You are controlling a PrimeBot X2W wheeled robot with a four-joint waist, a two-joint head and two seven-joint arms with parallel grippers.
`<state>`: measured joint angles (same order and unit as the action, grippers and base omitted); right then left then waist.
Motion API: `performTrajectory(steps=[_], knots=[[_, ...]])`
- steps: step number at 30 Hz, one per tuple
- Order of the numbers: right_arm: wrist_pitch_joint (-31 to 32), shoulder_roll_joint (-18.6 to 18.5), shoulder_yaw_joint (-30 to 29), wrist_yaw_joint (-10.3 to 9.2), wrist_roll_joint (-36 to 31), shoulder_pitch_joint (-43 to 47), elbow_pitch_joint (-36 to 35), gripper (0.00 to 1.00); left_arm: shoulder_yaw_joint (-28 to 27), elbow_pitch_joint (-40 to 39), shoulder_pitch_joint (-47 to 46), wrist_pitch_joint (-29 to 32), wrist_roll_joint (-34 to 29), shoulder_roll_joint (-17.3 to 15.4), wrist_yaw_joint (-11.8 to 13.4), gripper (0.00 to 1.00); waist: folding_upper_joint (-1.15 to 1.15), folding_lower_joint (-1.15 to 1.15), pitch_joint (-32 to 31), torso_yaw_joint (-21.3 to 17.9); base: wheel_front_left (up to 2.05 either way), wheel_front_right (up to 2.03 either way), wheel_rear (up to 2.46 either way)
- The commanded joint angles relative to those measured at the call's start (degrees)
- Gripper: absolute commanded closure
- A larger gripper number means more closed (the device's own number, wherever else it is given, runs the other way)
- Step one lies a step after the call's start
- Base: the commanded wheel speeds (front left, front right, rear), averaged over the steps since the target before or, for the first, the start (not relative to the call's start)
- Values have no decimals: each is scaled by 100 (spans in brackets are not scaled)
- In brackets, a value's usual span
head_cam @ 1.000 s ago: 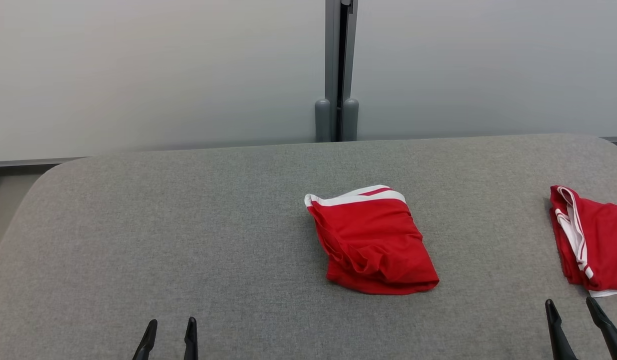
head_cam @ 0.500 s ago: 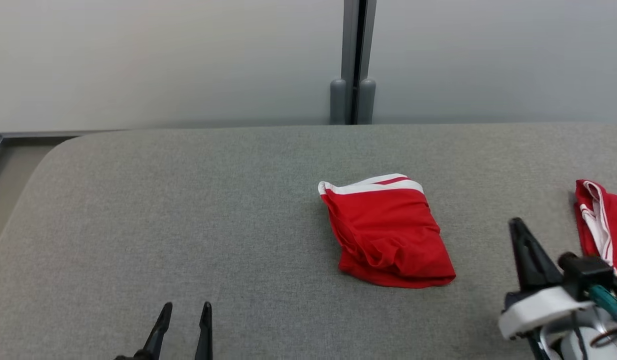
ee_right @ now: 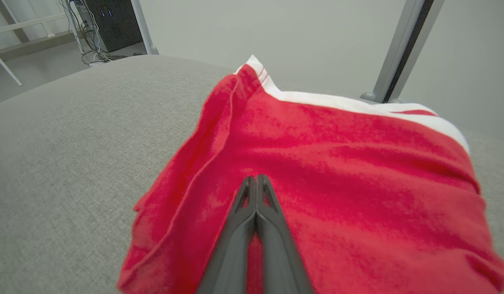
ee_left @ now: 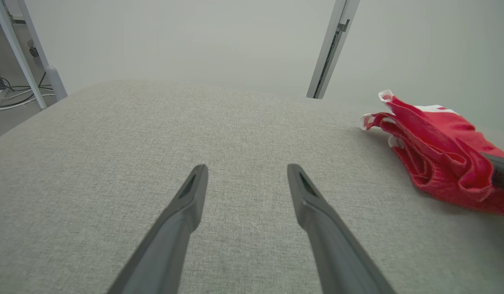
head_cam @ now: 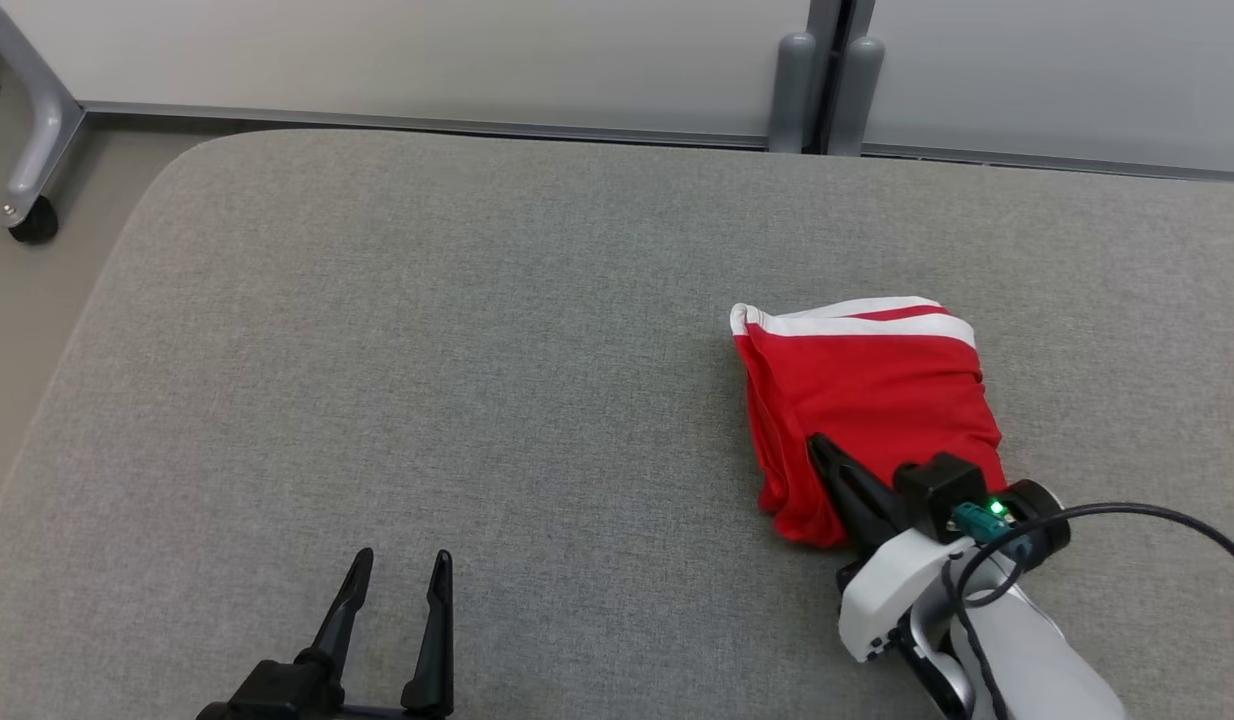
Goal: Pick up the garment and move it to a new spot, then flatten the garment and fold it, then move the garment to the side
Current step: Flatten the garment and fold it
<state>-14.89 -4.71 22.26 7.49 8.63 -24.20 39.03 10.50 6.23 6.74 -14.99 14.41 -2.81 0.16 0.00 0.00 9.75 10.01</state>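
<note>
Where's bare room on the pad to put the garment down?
The whole stretch of the grey pad left of the garment, from the far edge to the left tool, is bare. It is crowded at the near right, where the right tool sits over the garment.

Left end effector (head_cam: pixel 404 553): two long, tapering black fingers on a black base
Right end effector (ee_right: pixel 255 177): matching dark fingers, slotted near the tips
Wrist shell (head_cam: pixel 892 590): white, rounded
Wrist block (head_cam: pixel 937 485): black, boxy
Plug (head_cam: pixel 972 521): teal
Light (head_cam: pixel 995 508): green
Cable (head_cam: pixel 1127 510): thin, black
</note>
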Motion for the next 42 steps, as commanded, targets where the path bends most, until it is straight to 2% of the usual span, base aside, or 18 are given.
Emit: performTrajectory(steps=[1, 8, 15, 18, 21, 22, 23, 24, 25, 30, 34, 42], knots=[[-37, 17, 108, 1, 37, -64, -8, 100, 14, -16, -104, -25, 33, -19, 36, 0, 0, 0, 50, 63, 0, 0, 0], [-34, 142, 788, 1, 146, -38, 162, 100, 62, -24, -123, -25, 93, -20, 91, 0, 0, 0, 5, 142, 0, 0, 0], [-35, 162, 1387, 1, 502, 67, -85, 100, -5, -13, 24, -25, 82, -20, 102, 0, 0, 0, -158, -80, 0, 0, 0], [-36, 161, 1285, 1, 548, 226, -433, 100, -95, -42, 81, -25, 32, -20, 90, 0, 0, 0, -285, -239, 0, 0, 0], [-36, 101, 922, 1, 457, 540, -934, 100, -213, -45, 143, -25, 9, -22, 74, 0, 0, 0, -453, -409, 0, 0, 0], [-35, 19, 760, 1, 396, 678, -1122, 71, -254, -45, 180, -25, 6, -21, 68, 0, 0, 0, -511, -466, 0, 0, 0], [-36, -55, 577, 1, 344, 828, -1317, 57, -307, -44, 223, -25, 0, -20, 58, 0, 0, 0, -571, -525, 0, 0, 0], [-36, -126, 370, 1, 286, 993, -1512, 34, -341, -36, 260, -25, -12, -19, 46, 0, 0, 0, -634, -574, 0, 0, 0], [-35, -180, 164, 1, 237, 1165, -1705, 0, -390, -25, 308, -25, -22, -20, 40, 0, 0, 0, -699, -615, 0, 0, 0], [-35, -446, -906, 1, 70, 1996, -2510, 0, -604, 30, 574, -25, -100, -18, -60, 0, 0, 0, -969, -837, 0, 0, 0], [-35, -527, -1632, 1, 33, 2525, -2797, 0, -706, 75, 730, -25, -139, -21, -147, 0, 0, 0, -1073, -920, 0, 0, 0], [-35, -552, -2268, 1, 127, 3117, -2684, 0, -782, 196, 833, -25, -111, -21, -256, 0, 0, 0, -1216, -956, 0, 0, 0]])
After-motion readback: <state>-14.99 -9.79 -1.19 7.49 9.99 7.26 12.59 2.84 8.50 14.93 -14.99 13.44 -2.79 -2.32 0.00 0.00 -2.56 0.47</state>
